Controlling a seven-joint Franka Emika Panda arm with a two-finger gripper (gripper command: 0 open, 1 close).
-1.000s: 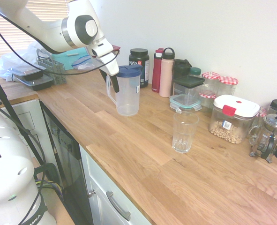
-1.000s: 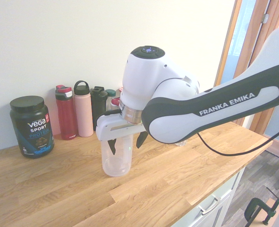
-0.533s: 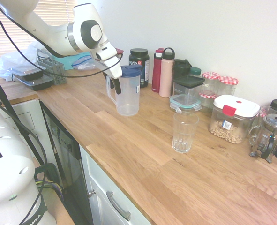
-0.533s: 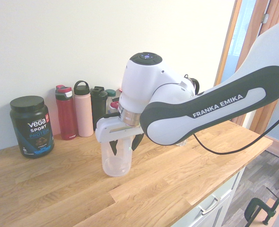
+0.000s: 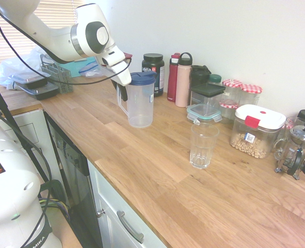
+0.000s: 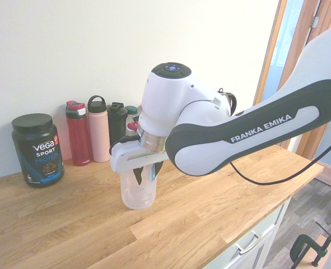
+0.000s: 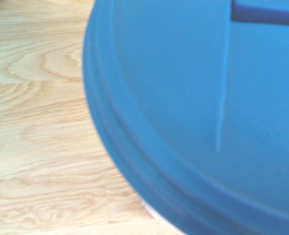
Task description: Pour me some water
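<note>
**Op:** I have the end effector (image 5: 123, 89) down at the handle side of the jug (image 5: 140, 99), right under its blue lid (image 5: 142, 78). From the second exterior view the 2 fingers (image 6: 138, 175) hang either side of something at the jug's upper wall, with a gap between them, so I read them as partly open. I can't tell if they're touching the handle yet, and I don't believe they grip anything.

**Spotter:** Where's the glass?

**Op:** The glass (image 5: 203, 145) stands upright on the worktop (image 5: 157, 170), well apart from the jug, nearer the front edge. It looks empty. The jug looks close to empty too; I can't see a water line in either view.

**Spotter:** So what worries you?

**Op:** 3 things. First, the grip: if I close off-centre on that thin handle, the jug may twist in the fingers or tip once it's lifted. The wrist view is no help, it's just blurred lid (image 7: 193, 112) filling the picture.

**Spotter:** And second?

**Op:** The bottles. The red bottle (image 5: 173, 77) and pink bottle (image 5: 183, 80) stand just behind the jug, with the black tub (image 5: 153, 72) beside them. A swing toward the wall could knock them over.

**Spotter:** Third?

**Op:** The pour itself. The glass is light and free-standing, so a bump from the jug's base could topple it, and if the lid isn't seated it may drop off when I tilt.
</note>
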